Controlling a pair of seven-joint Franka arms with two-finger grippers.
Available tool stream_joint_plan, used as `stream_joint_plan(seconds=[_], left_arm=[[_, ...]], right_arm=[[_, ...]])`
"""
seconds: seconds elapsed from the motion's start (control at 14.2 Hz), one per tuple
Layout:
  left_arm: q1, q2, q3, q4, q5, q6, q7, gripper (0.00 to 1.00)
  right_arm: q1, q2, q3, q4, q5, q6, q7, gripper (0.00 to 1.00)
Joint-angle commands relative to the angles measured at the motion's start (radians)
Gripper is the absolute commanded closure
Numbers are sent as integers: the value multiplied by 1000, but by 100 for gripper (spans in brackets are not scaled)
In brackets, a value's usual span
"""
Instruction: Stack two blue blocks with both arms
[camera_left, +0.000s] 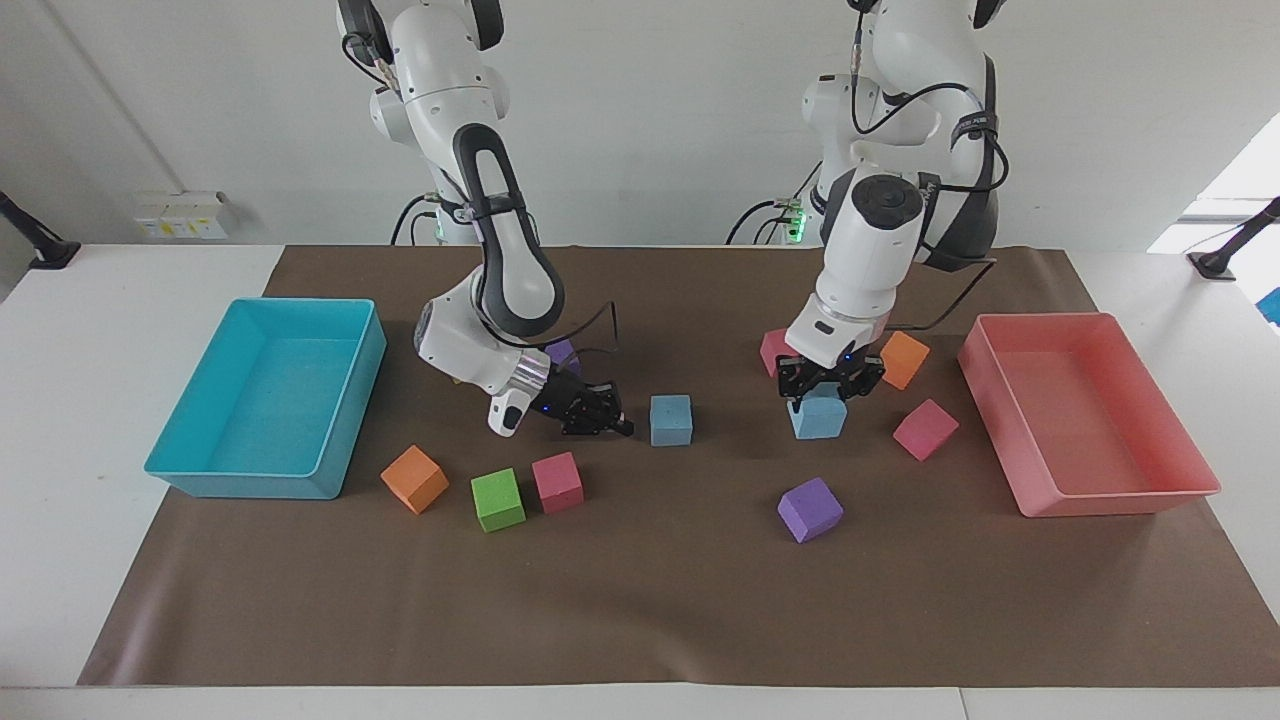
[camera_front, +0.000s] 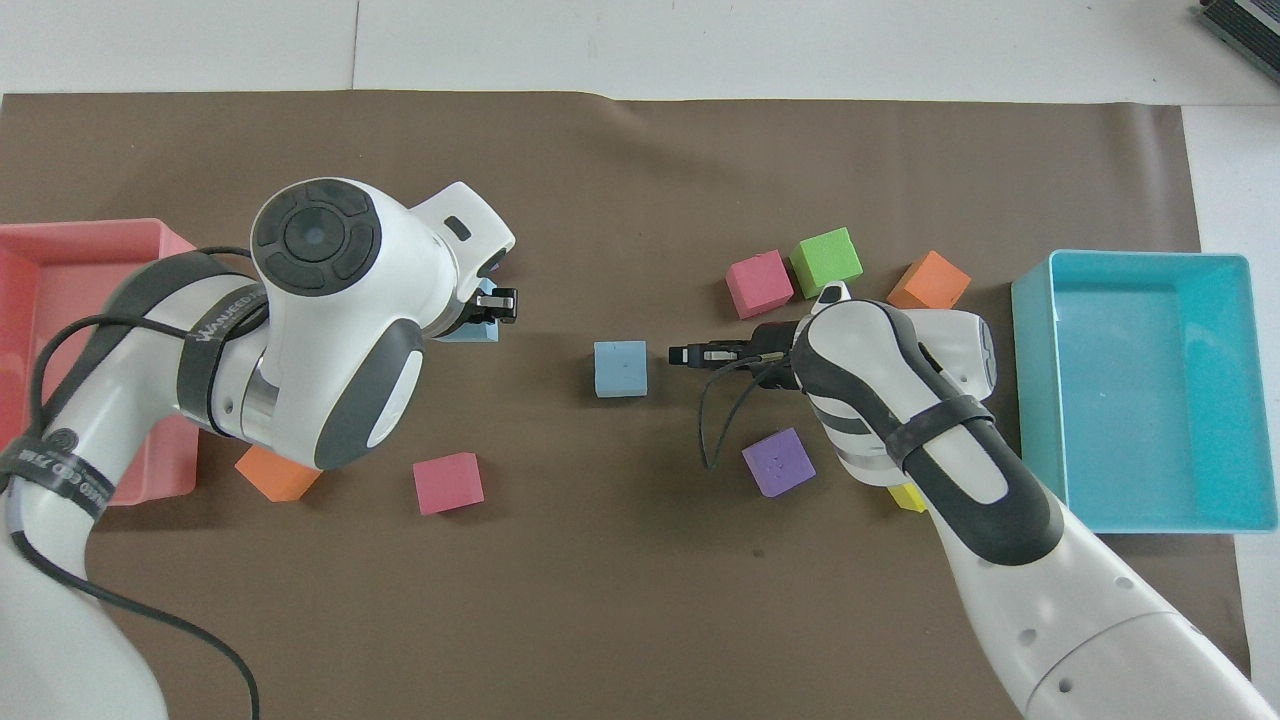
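The left gripper (camera_left: 822, 385) is clamped on one blue block (camera_left: 818, 416), carrying it well above the brown mat (camera_left: 640, 610) over the middle of the left arm's half of the table, near a red cube (camera_left: 772, 350) and an orange cube (camera_left: 904, 359). A cube has no long axis; the held block hangs upright with one flat face turned toward the table's front edge, and in the overhead view the arm hides most of it (camera_front: 478, 328). The second blue block (camera_left: 671, 420) sits flat on the mat near the table's centre, its sides roughly square to the table edges. The right gripper (camera_left: 608, 420) waits low beside this block, on the side toward the right arm's end, its black fingers (camera_front: 686, 352) pointing at it; they look drawn close together and appear to stop just short of the block, though the gap is hard to judge. The turquoise tray (camera_left: 180, 450) lies at the right arm's end, the pink tray (camera_left: 1120, 495) at the left arm's end.
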Motion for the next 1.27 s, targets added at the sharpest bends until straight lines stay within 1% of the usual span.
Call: stream_joint_plan(seconds=[0.0, 0.07, 0.14, 0.35, 0.42, 0.56, 0.77, 0.91, 1.2], left_arm=[[-73, 44, 15, 68, -37, -48, -9, 100], [-113, 65, 17, 81, -42, -48, -14, 100], [-128, 73, 15, 91, -43, -48, -24, 100], [-136, 79, 15, 98, -94, -48, -32, 100], [-154, 92, 15, 104, -95, -48, -38, 100], [-194, 150, 17, 160, -94, -45, -89, 100], [-197, 158, 15, 170, -97, -50, -95, 100], [-219, 187, 17, 170, -92, -50, -127, 100], [-217, 187, 17, 170, -97, -44, -130, 100]], right_arm=[[-2, -25, 4, -29, 29, 7, -40, 100], [-2, -25, 4, -29, 29, 7, -40, 100], [-2, -25, 4, -29, 29, 7, -40, 100], [-2, -25, 4, -29, 29, 7, -40, 100], [-2, -25, 4, -29, 29, 7, -40, 100], [-2, -25, 4, -29, 29, 7, -40, 100], [-2, -25, 4, -29, 29, 7, -40, 100], [-3, -25, 4, -29, 29, 7, -40, 100], [-3, -25, 4, -29, 29, 7, -40, 100]])
